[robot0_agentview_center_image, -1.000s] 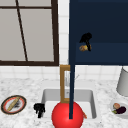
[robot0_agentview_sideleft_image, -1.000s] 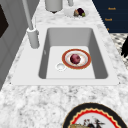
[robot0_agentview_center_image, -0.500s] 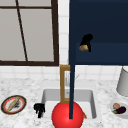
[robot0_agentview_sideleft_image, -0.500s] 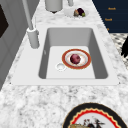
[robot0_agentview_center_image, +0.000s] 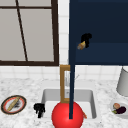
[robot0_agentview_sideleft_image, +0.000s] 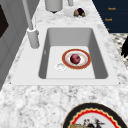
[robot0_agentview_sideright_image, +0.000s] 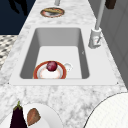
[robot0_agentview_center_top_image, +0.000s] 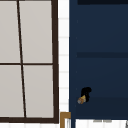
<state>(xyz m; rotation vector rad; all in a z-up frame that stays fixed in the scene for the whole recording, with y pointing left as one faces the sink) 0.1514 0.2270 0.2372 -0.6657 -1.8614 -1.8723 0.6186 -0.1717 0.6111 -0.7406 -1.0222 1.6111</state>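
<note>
Only the right hand (robot0_agentview_center_image: 86, 39) has moved slightly: it stays clamped on a small tan object (robot0_agentview_center_image: 81, 45) before the dark-blue wall cabinet (robot0_agentview_center_image: 100, 30); the left hand (robot0_agentview_center_image: 39, 109), fingers curled, hangs at the white sink's (robot0_agentview_center_image: 47, 93) left edge.

Hands: 2, left (robot0_agentview_center_image: 39, 109) + right (robot0_agentview_center_image: 86, 38)
Plates: 3, sink (robot0_agentview_sideleft_image: 76, 58), left counter (robot0_agentview_center_image: 13, 104), veg plate (robot0_agentview_sideright_image: 47, 117)
Faucets: 1 (robot0_agentview_sideleft_image: 32, 37)
Sinks: 1 (robot0_agentview_sideleft_image: 100, 60)

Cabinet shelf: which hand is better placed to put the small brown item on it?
The right hand, probably. It is raised in front of the open navy cabinet, fingers curled on the small brown item. The left hand hangs low at the sink edge.
</note>
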